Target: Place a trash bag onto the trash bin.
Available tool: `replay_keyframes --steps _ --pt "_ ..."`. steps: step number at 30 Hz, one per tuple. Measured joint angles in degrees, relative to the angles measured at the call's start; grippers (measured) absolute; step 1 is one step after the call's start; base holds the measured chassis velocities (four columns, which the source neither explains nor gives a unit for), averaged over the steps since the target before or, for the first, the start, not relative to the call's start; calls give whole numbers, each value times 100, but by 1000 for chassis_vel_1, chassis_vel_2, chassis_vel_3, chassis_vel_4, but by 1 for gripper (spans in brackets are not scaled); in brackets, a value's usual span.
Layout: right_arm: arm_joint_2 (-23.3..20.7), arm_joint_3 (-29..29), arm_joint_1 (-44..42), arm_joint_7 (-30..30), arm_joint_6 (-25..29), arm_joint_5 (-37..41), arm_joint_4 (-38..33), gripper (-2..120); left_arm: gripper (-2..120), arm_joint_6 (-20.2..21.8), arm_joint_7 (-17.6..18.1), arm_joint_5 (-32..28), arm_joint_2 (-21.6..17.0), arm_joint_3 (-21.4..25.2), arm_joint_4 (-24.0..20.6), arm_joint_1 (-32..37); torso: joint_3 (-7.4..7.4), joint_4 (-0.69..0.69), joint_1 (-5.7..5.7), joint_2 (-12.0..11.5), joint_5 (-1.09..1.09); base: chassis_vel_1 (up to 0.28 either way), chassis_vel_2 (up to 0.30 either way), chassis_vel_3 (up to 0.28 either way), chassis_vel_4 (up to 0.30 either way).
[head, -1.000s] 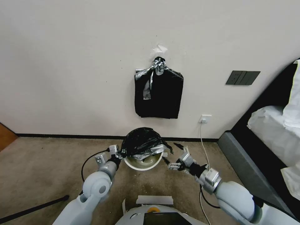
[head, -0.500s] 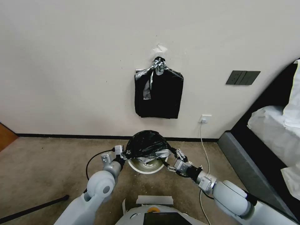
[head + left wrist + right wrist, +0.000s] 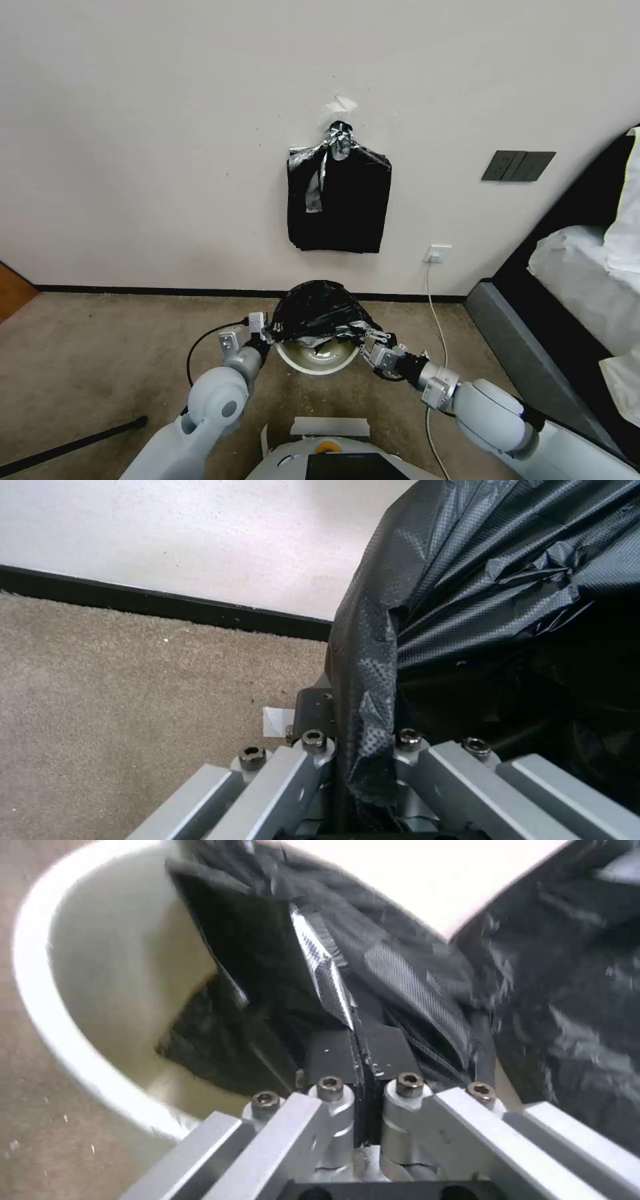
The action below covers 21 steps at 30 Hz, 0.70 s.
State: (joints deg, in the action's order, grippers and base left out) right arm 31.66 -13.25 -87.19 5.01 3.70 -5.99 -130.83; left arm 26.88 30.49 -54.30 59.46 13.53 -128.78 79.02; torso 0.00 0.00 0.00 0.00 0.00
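Trash bag [image 3: 315, 312]: hanging as a crumpled black dome over the far half of the trash bin [image 3: 313, 361], with its hem drooping into the bin's mouth at the near side.
Trash bag handling: thin, soft and very light by the look of it, slippery and easy to tear; I judge the hem is the place to grip, at 2 opposite points, since the middle would only bunch up.
Trash bin: standing upright on the carpet [image 3: 100, 360] near the wall [image 3: 167, 133], its cream inside showing at the near side, so the bag is not yet seated around the rim.
Left gripper [image 3: 267, 330]: pinching the bag's hem at the bin's left side; in the left wrist view the film [image 3: 363, 715] is running down between the clenched fingers.
Right gripper [image 3: 371, 336]: clamping the hem at the bin's right side; in the right wrist view the 2 pads [image 3: 330, 1052] are pressing together on a fold of the bag [image 3: 320, 970].
Stack of bags [image 3: 339, 200]: hanging flat on the wall above the bin.
Change over 1 second: the right gripper was open at the bin's right edge and has now closed on the hem, while bag, bin and left gripper are all showing a little farther right.
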Motion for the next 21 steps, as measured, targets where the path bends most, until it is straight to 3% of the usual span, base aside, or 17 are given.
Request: replay_keyframes --steps 14,21 --pt "275 -196 -811 636 1317 -384 170 0 1 74 677 -1127 207 241 -91 -109 0 0 0 0 0 0 0 0 0" --pt "491 -34 -885 987 1516 -816 450 0 1 113 966 -1797 189 319 -236 -136 0 -1 0 0 0 0 0 0 0"
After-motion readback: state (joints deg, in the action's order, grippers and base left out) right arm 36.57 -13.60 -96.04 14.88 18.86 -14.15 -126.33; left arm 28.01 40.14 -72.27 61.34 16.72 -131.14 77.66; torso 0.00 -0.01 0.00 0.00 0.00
